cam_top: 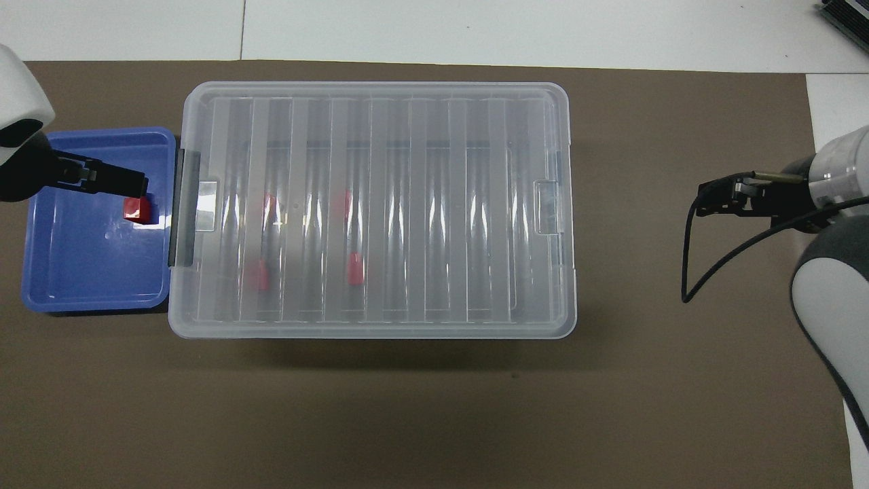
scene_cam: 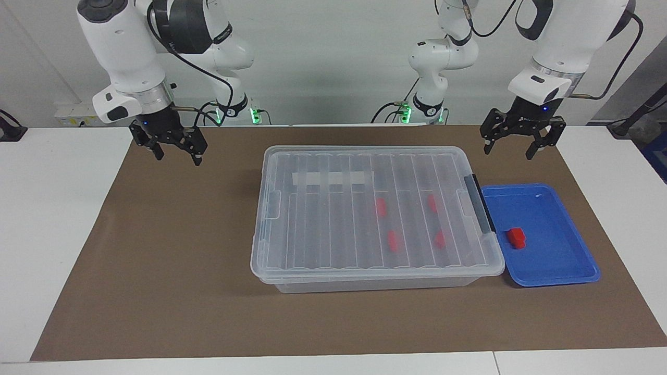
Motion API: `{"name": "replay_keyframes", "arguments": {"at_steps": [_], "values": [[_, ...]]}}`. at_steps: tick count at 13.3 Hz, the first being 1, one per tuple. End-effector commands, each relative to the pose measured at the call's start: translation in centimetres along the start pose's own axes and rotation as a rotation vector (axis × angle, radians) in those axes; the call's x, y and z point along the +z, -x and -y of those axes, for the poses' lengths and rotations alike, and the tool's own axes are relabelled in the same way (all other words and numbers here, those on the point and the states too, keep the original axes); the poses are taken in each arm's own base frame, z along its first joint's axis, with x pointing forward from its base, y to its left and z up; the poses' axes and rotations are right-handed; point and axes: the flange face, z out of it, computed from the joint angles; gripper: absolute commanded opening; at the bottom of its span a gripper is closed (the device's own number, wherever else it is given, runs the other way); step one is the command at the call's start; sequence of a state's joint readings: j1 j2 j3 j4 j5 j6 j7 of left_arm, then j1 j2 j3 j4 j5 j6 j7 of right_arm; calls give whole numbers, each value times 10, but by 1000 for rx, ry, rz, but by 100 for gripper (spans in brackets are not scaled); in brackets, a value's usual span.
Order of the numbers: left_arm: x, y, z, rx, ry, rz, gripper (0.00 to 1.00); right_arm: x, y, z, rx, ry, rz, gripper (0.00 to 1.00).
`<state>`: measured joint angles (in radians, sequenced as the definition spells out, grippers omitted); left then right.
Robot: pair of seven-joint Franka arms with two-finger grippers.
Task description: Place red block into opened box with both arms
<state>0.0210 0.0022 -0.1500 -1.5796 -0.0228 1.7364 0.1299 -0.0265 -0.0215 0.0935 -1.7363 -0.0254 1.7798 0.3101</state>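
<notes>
Blue tray: small bright red block (scene_cam: 516, 237), chunky.

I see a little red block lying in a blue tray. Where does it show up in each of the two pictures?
Facing view: the red block lies in the blue tray, low at the picture's right, beside the box.
Overhead view: the red block is at the picture's left, in the blue tray.
Shared landmark: the box's black handle, right next to the tray in both.
</notes>
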Motion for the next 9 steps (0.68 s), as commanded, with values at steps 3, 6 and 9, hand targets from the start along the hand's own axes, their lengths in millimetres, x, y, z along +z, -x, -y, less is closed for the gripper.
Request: {"name": "replay_keyframes", "arguments": {"at_steps": [3, 6, 9], "values": [[-1, 8, 0, -12, 7, 4, 100, 15, 20, 38, -11, -18, -37, 100], [-1, 8, 0, -12, 7, 4, 100, 23, 24, 63, -31, -24, -45, 100], [-2, 7, 0, -12, 7, 2, 100, 39, 25, 91, -5, -42, -58, 100]]}}
